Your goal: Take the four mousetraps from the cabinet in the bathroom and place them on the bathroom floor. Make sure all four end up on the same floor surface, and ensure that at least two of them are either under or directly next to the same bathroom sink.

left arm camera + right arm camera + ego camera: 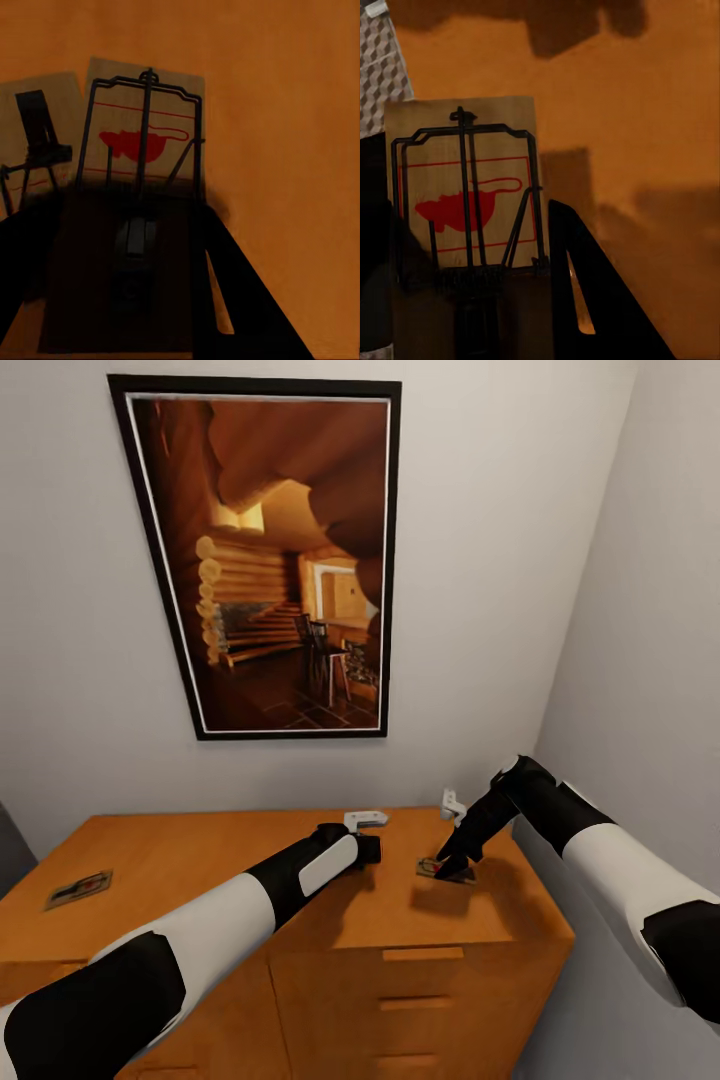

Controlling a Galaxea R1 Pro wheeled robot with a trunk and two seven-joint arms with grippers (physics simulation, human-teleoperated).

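Note:
On the orange-brown cabinet (200, 850), one mousetrap (78, 888) lies flat near the left end of the top. My left gripper (372, 850) is over the middle of the top, shut on a mousetrap (142, 112) held between its dark fingers (240, 300). Partly behind that one lies another mousetrap (64, 97). My right gripper (455, 863) is near the right end, shut on a mousetrap (432, 868), whose red mouse print (457, 210) sits between the fingers (592, 300). A strip of cube-patterned bathroom floor (379, 67) shows past the cabinet edge. The bathroom sink is out of view.
A large framed picture (270, 560) hangs on the wall behind the cabinet. A side wall (650, 610) stands close on the right, leaving a narrow gap beside the cabinet. Drawer fronts with bar handles (410, 955) face me below the top.

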